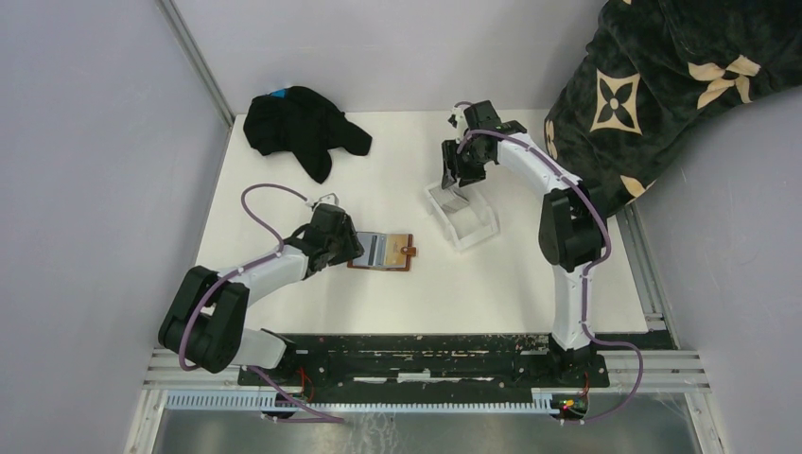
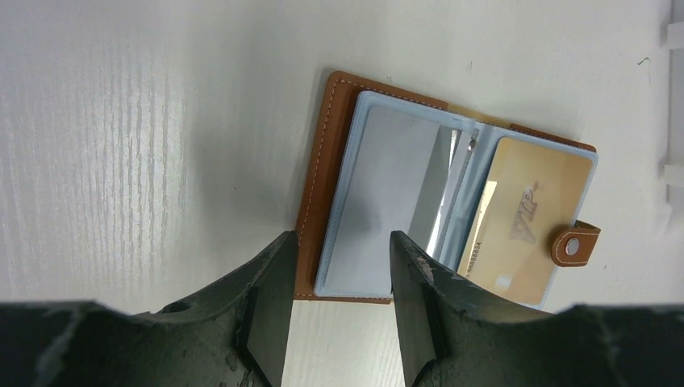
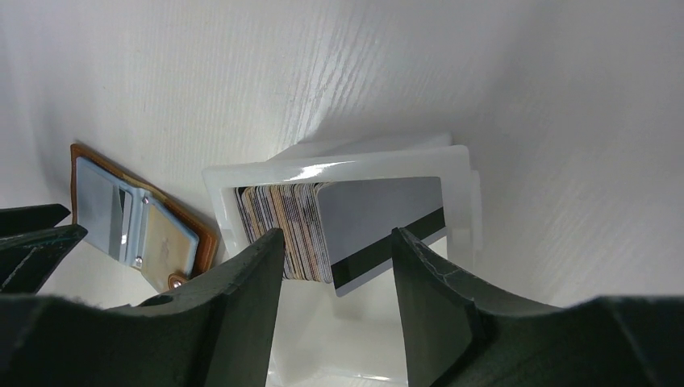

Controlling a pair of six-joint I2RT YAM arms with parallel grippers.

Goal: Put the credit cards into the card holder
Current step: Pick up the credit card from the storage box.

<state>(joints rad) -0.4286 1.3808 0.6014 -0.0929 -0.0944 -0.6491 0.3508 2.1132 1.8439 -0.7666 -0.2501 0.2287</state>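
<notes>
The card holder [image 1: 383, 253] lies open on the white table, brown leather with light blue clear sleeves. In the left wrist view [image 2: 319, 185] one sleeve holds a yellow-gold card [image 2: 524, 218], and the snap tab [image 2: 577, 246] is at the right. My left gripper [image 2: 343, 242] is open and empty, its jaws over the holder's near left edge. A stack of credit cards [image 3: 278, 230] stands on edge in a clear tray [image 3: 339, 165]. A grey card with a black stripe [image 3: 379, 214] leans at the front of it. My right gripper [image 3: 337, 238] is open above the tray, touching no card.
A black cloth [image 1: 303, 128] lies at the back left of the table. A dark patterned blanket [image 1: 662, 85] hangs at the back right. Grey walls close the left side and the back. The arm bases stand on a rail [image 1: 426, 364] at the near edge.
</notes>
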